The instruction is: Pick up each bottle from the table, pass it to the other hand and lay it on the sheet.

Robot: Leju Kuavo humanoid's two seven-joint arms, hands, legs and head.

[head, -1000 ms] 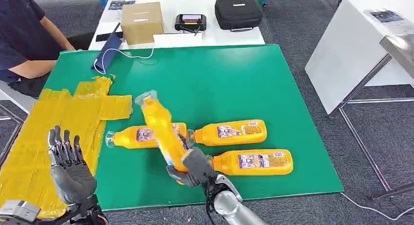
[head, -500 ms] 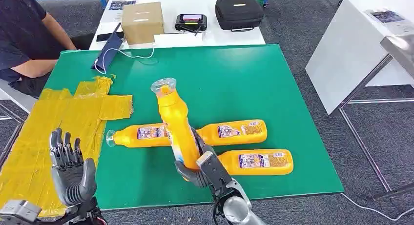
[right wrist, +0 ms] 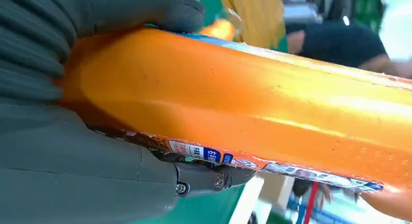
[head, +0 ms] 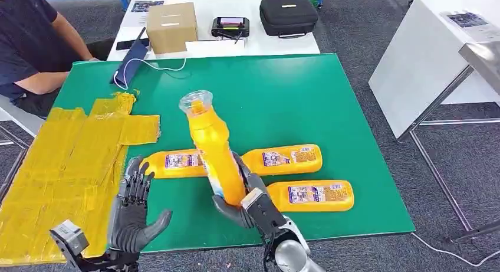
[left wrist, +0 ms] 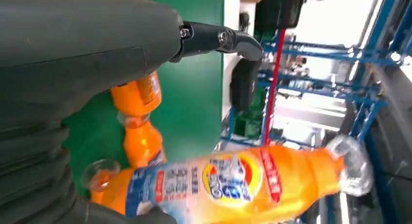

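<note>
My right hand (head: 243, 196) grips an orange bottle (head: 211, 147) by its base, holding it nearly upright above the green table (head: 283, 95), clear cap up. The same bottle (right wrist: 272, 107) fills the right wrist view, and the left wrist view shows it (left wrist: 233, 182) from the side. My left hand (head: 134, 210) hangs open with fingers spread near the table's front edge, left of the held bottle and apart from it. Three more orange bottles lie on the green top: one at left (head: 171, 163), one at right (head: 286, 159), one nearer the front (head: 312, 195). The yellow sheet (head: 71, 160) covers the table's left part.
A person (head: 29, 42) sits at the far left by the table. Behind the green top, a white table carries a cardboard box (head: 171, 25), a small device (head: 230, 26) and a black case (head: 288, 15). A dark blue pouch (head: 128, 68) with a white cable lies at the back left.
My left hand has swung right from over the yellow sheet toward the held bottle. My right hand has kept raising the bottle, now slightly more upright.
</note>
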